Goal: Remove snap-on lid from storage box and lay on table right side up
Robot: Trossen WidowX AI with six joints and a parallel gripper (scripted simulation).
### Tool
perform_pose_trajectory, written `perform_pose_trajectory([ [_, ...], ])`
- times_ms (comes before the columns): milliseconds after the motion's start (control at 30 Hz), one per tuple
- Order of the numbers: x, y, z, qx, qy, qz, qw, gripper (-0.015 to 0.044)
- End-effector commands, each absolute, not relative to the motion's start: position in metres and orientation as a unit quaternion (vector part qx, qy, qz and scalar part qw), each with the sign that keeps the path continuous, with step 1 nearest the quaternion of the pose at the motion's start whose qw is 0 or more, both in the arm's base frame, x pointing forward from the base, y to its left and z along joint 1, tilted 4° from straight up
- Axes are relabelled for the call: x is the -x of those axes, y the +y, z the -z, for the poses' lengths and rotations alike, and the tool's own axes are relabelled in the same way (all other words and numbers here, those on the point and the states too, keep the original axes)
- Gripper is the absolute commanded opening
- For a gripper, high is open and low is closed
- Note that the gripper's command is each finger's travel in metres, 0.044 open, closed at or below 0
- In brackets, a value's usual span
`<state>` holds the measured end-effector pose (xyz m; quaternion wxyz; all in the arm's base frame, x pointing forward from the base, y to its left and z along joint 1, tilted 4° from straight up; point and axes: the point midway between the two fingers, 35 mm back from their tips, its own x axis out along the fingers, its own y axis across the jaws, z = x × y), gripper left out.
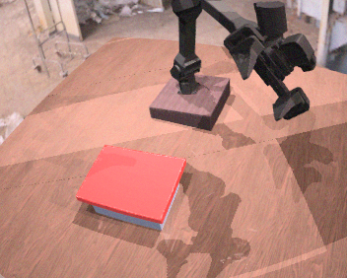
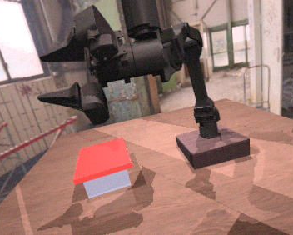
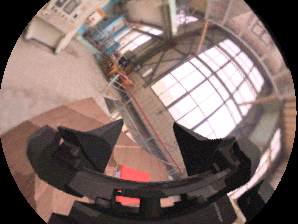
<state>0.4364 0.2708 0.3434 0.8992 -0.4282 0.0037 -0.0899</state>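
Note:
The red lid sits on top of the pale blue storage box, covering its opening and overhanging its walls. The box stands on the wooden table, left of the arm's base in the top and exterior views. My gripper is open and empty, raised high above the table and away from the lid. Its fingers are spread wide in the wrist view, with the lid low in that picture, partly hidden by the gripper's body. The inside of the box is hidden.
The arm stands on a dark, square base block on the table, to the right of the box in the exterior view and behind it in the top view. Shadows of the arm fall on the table beside the box.

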Motion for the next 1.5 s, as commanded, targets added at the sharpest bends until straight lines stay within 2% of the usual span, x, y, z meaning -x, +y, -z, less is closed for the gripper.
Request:
perform_pose_trajectory([
  [0, -0.437, 0.268, -0.343, 0.423, 0.004, 0.089, 0.902, 0.0374],
  [167, -0.445, 0.196, -0.337, 0.271, 0.027, 0.073, 0.96, 0.0242],
  [200, -0.444, 0.179, -0.333, 0.232, 0.035, 0.07, 0.97, 0.0235],
  [433, -0.424, 0.096, -0.305, 0.002, 0.093, 0.076, 0.993, 0.0235],
  [633, -0.386, 0.037, -0.268, -0.219, 0.147, 0.111, 0.958, 0.0235],
  [700, -0.38, 0.03, -0.263, -0.248, 0.154, 0.118, 0.949, 0.0235],
  [967, -0.309, -0.02, -0.202, -0.541, 0.197, 0.212, 0.79, 0.0235],
  [1133, -0.277, -0.03, -0.175, -0.646, 0.199, 0.258, 0.69, 0.0235],
  [1467, -0.278, -0.031, -0.175, -0.644, 0.199, 0.259, 0.692, 0.0235],
])
